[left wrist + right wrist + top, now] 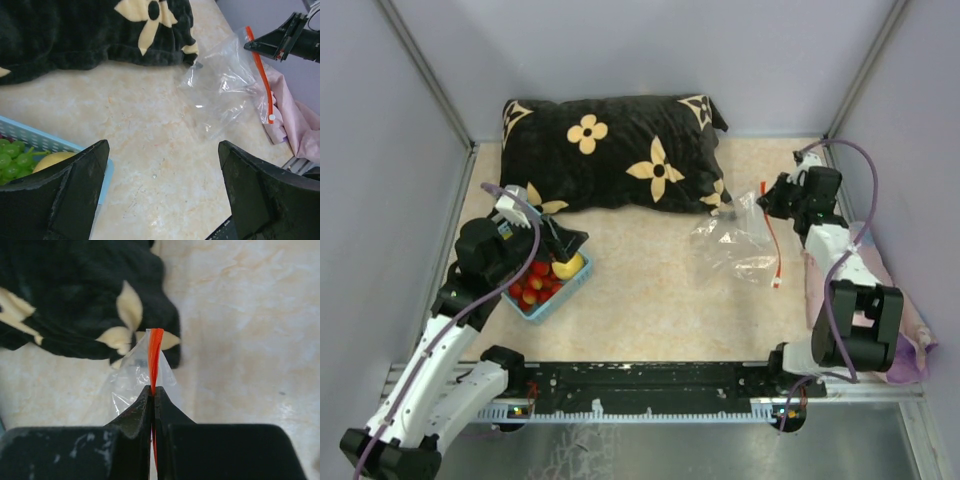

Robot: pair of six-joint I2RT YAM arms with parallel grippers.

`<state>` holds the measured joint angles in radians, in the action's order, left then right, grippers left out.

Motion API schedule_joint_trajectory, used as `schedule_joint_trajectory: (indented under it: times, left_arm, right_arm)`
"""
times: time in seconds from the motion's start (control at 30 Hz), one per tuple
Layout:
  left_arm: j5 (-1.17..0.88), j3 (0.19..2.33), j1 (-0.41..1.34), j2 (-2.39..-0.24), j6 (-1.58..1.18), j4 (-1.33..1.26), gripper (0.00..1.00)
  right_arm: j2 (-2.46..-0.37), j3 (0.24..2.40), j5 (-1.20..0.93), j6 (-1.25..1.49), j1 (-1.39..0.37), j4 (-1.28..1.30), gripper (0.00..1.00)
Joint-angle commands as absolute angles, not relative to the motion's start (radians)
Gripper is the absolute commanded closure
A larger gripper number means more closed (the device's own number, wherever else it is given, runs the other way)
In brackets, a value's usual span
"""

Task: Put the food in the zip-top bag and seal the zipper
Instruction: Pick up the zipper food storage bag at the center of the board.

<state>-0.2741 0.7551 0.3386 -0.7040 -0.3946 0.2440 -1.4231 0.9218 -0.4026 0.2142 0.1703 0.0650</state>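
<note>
Clear crinkly plastic of the zip-top bag (732, 245) sags onto the worktop (640, 300) just beside the black flowered pillow (620, 150), its red-orange zipper (156, 352) pinched in the right tool (154, 396), while the left tool (162, 170) gapes wide over the food (535, 282), strawberries, grapes and a yellow fruit, in the blue basket (565, 290).

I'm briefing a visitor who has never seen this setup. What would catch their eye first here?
The big black pillow with cream flowers lies across the far side. On the right, the right gripper pinches the red-orange zipper of the clear zip-top bag. Near left, the open left gripper hovers by a blue basket of toy food.
</note>
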Motion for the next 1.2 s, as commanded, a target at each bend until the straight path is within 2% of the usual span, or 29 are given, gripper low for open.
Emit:
schedule_joint_trajectory:
  times: [0.0, 0.17, 0.37, 0.7, 1.17]
  left_arm:
    - [-0.365, 0.776, 0.342, -0.768, -0.451, 0.207, 0.05]
    - [-0.423, 0.773, 0.360, -0.829, -0.510, 0.160, 0.06]
    - [-0.385, 0.777, 0.455, -0.889, -0.547, 0.101, 0.06]
    - [-0.234, 0.829, 0.690, -1.047, -0.540, 0.012, 0.05]
    - [-0.164, 0.840, 0.829, -1.315, -0.531, -0.065, 0.05]
  right_arm:
    - [-1.301, 0.919, -0.351, 0.310, 0.093, 0.104, 1.00]
    - [-1.227, 0.968, -0.320, 0.386, 0.008, 0.189, 1.00]
    - [-1.149, 0.971, -0.251, 0.499, -0.088, 0.229, 1.00]
    - [-1.068, 0.900, -0.050, 0.706, -0.338, 0.124, 1.00]
    - [-1.088, 0.873, -0.061, 0.841, -0.469, -0.001, 1.00]
